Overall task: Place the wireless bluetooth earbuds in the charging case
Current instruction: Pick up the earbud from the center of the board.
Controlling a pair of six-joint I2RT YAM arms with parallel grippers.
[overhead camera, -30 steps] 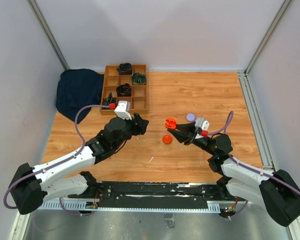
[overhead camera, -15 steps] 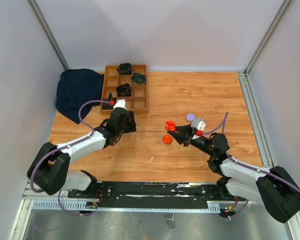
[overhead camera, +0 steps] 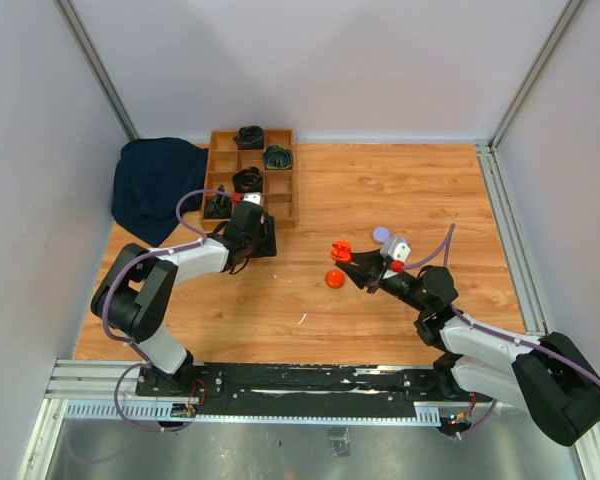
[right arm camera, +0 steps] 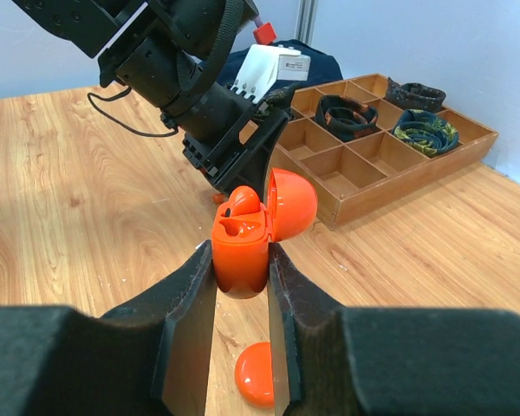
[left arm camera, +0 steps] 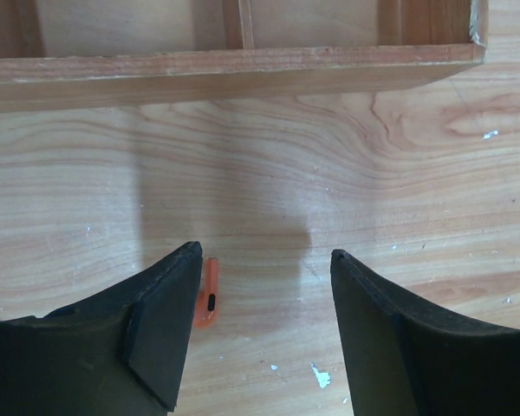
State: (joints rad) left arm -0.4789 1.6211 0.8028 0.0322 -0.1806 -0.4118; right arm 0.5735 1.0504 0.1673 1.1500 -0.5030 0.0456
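My right gripper (right arm camera: 241, 260) is shut on an orange charging case (right arm camera: 241, 250) with its lid hinged open; one orange earbud (right arm camera: 243, 203) sits in a socket and the other socket looks empty. It also shows in the top view (overhead camera: 341, 250), held above the table. My left gripper (left arm camera: 260, 260) is open, low over the table just in front of the wooden tray. A loose orange earbud (left arm camera: 207, 295) lies on the wood beside the left finger (left arm camera: 160, 312). In the top view the left gripper (overhead camera: 263, 240) hides it.
A wooden compartment tray (overhead camera: 272, 205) with dark coiled items stands at the back left, its front wall (left arm camera: 243, 69) close ahead of my left gripper. A dark blue cloth (overhead camera: 152, 185) lies left of it. An orange disc (overhead camera: 334, 279) and a lilac disc (overhead camera: 381, 234) lie near the case.
My left arm has swung back and left toward the tray, folding in close to it. My right gripper with the open case has barely moved.
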